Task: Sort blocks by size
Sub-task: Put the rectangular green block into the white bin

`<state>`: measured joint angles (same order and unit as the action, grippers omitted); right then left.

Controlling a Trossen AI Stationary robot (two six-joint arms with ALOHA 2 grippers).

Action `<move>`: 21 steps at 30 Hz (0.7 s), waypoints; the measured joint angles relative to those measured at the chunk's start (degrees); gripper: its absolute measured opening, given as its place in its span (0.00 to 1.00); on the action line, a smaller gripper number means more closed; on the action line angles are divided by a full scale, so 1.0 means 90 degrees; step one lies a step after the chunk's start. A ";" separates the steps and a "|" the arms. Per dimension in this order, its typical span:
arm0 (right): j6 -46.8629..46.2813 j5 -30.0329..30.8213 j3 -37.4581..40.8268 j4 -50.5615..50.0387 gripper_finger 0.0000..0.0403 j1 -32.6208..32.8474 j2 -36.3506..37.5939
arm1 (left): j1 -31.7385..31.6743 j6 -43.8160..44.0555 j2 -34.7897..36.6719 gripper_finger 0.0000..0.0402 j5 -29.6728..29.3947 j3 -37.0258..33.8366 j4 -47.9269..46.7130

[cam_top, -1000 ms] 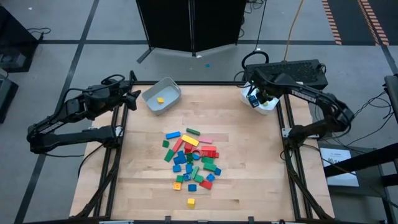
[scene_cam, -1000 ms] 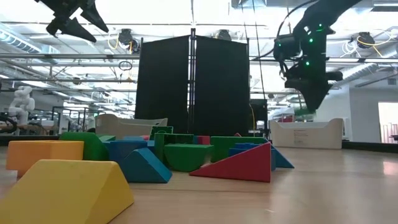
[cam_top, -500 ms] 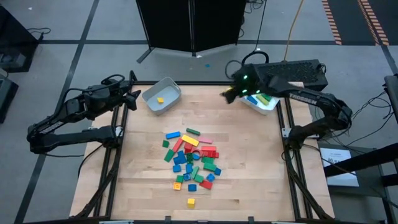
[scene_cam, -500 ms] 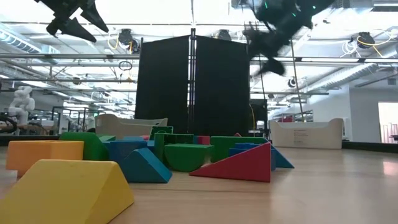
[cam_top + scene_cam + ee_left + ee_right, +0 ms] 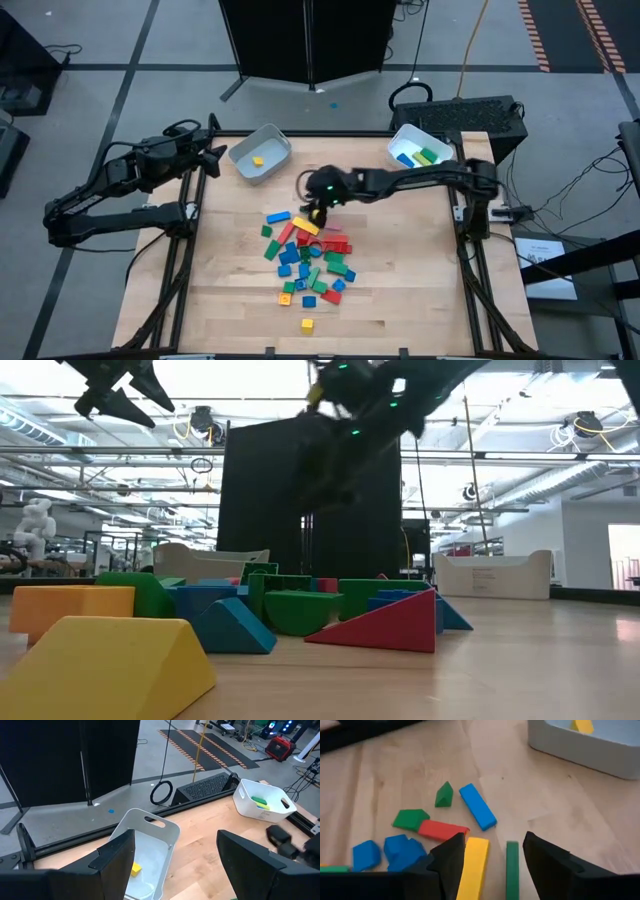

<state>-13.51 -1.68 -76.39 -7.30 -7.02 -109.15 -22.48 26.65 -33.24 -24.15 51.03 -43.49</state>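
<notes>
High view. The right gripper [image 5: 318,208], recorded over the right bin [image 5: 420,152] a second earlier, was now found stretched across the table [image 5: 400,260], above the top edge of the pile of blocks [image 5: 308,255], near a yellow bar [image 5: 306,226] and a green bar [image 5: 310,212]. No block was seen between its fingers. The right bin, hidden under the arm before, was now uncovered, with blue and green blocks inside. The left gripper [image 5: 214,156] was noted unmoved at the table's left rear corner, just beside the left bin [image 5: 262,153], which held one yellow cube [image 5: 258,160]. The pile itself lay as before, mid-table.

Low view. The right arm, formerly high on the right, was now seen blurred above the centre of the pile [image 5: 290,605]. The left gripper [image 5: 118,390] was kept at the upper left, unchanged.

Left wrist view. The left gripper's fingers [image 5: 116,854] were held wide apart and empty over the left bin [image 5: 150,832] with its yellow cube [image 5: 135,869]; the right bin [image 5: 261,802] was seen farther off.

Right wrist view. The right gripper [image 5: 492,856] was parted and holding nothing, its fingers [image 5: 451,855] set either side of the yellow bar [image 5: 474,867] and green bar [image 5: 512,869]. A blue bar [image 5: 477,806], a red bar [image 5: 442,830] and green pieces lay just beyond.
</notes>
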 joint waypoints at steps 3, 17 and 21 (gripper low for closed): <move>0.0309 0.0339 -0.0632 -0.0610 0.52 0.0045 -0.0498 | 0.0000 0.0000 -0.0001 0.70 0.0011 0.0000 -0.0010; 0.0443 0.0378 -0.1266 -0.1995 0.53 0.0026 -0.1325 | 0.0000 -0.0011 -0.0002 0.70 0.0159 0.0000 -0.0231; 0.0531 0.0521 -0.1266 -0.2021 0.53 -0.0032 -0.1500 | 0.0001 -0.0014 -0.0002 0.70 0.0159 0.0000 -0.0234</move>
<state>-8.73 3.01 -87.79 -25.49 -7.30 -122.65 -22.47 26.53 -33.26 -22.72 51.03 -45.60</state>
